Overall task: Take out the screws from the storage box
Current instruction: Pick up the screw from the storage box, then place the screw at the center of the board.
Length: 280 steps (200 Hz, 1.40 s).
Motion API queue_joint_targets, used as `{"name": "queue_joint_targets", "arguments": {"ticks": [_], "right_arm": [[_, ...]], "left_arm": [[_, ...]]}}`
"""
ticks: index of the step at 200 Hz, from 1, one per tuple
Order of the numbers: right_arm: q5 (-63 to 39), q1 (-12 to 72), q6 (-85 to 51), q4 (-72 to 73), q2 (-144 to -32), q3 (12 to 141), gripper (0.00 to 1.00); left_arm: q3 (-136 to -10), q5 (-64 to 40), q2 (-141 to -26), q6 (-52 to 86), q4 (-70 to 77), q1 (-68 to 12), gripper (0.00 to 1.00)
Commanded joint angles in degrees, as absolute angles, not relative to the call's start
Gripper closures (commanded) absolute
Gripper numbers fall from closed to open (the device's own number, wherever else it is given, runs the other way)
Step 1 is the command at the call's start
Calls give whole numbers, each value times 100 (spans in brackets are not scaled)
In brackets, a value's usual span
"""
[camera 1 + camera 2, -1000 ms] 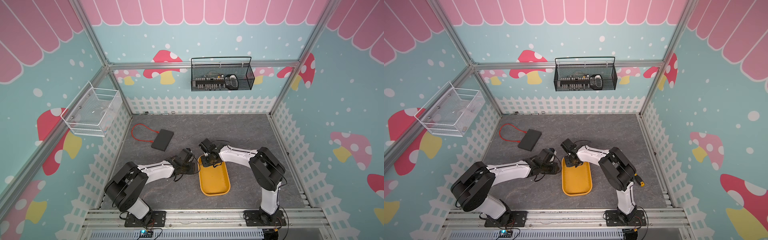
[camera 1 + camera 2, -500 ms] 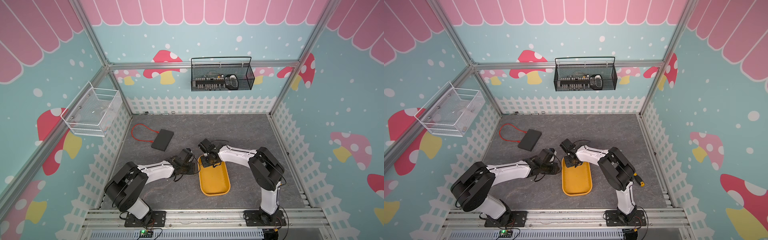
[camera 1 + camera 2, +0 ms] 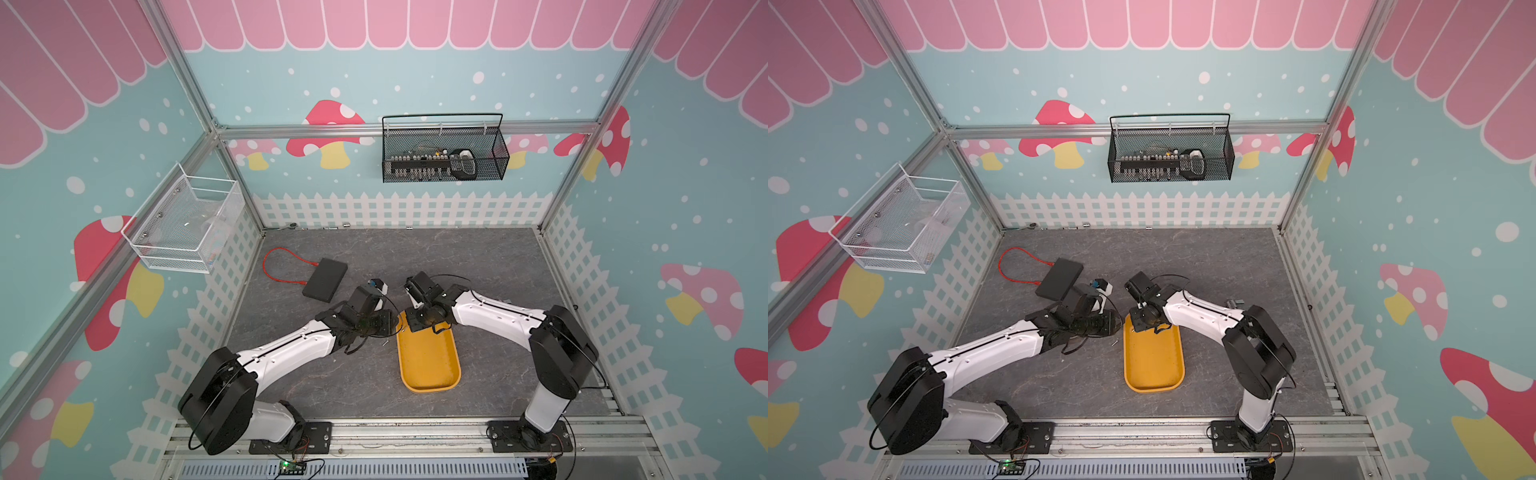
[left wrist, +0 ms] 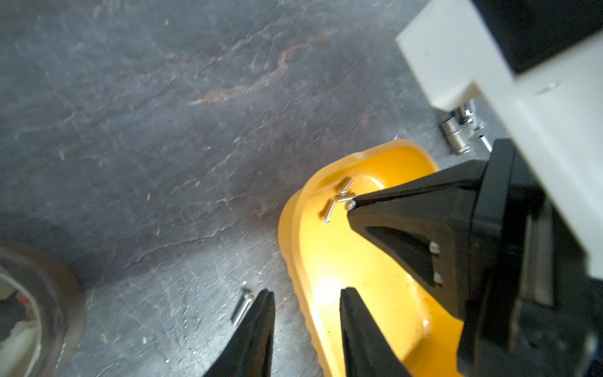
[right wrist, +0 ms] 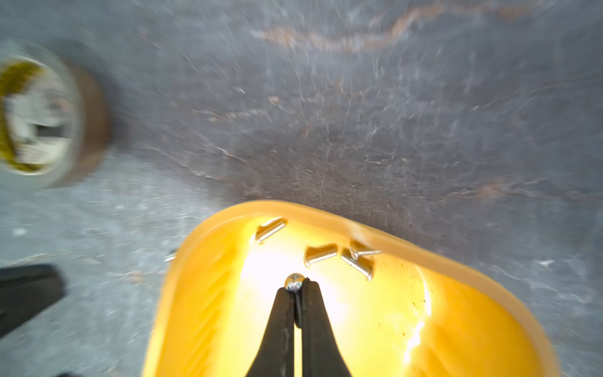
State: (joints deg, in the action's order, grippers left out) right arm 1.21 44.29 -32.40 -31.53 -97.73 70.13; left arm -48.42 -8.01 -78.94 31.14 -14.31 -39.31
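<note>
The right gripper (image 5: 295, 287) is clenched on a screw (image 5: 294, 280) at the far end of the box (image 5: 456, 326); next it must lift clear of the wall and carry it to the table (image 4: 163, 130). Four more screws (image 5: 321, 254) lie in the box by that wall. The left gripper (image 4: 306, 293) hangs released just outside, beside a stray screw (image 4: 242, 308) on the table.

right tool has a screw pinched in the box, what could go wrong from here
The right tool holds its screw only at the tips, so it may slip out on lifting. The left tool stands open at the storage box rim, near the right tool; they could collide or nudge the box. The other screws crowd the end wall, hard to pinch.
</note>
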Motion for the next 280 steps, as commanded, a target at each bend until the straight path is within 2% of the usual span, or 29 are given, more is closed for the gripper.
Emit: {"name": "queue_joint_targets", "arguments": {"ticks": [1,30,77,96,128,200,255,280], "right_arm": [[-38,4320,-3266,-3340,-9253,6800,97],[-45,4049,-3299,-3499,-8480,6406,97],[-97,3007,-3089,-3647,-7386,5496,97],[-151,2643,-2972,-3568,-7221,5099,96],[-325,2432,-2868,-3204,-7634,4632,96],[-603,2424,-2777,-2632,-8248,4229,91],[-703,2426,-2799,-2477,-8317,4062,83],[-742,2426,-2818,-2393,-8412,4043,79]], "left_arm": [[-5126,-895,-7888,2818,-1468,-4171,63],[-5428,-1062,-8230,2590,-1410,-4471,69],[-6096,-1013,-9302,2320,-1502,-4913,69],[-6427,-601,-9809,2426,-1861,-4938,68],[-6649,8,-10290,2489,-2048,-4957,65],[-7086,124,-10920,2133,-2083,-4940,64],[-7058,322,-10943,2219,-2268,-4908,71],[-7116,190,-11070,2156,-2318,-4839,78]]}}
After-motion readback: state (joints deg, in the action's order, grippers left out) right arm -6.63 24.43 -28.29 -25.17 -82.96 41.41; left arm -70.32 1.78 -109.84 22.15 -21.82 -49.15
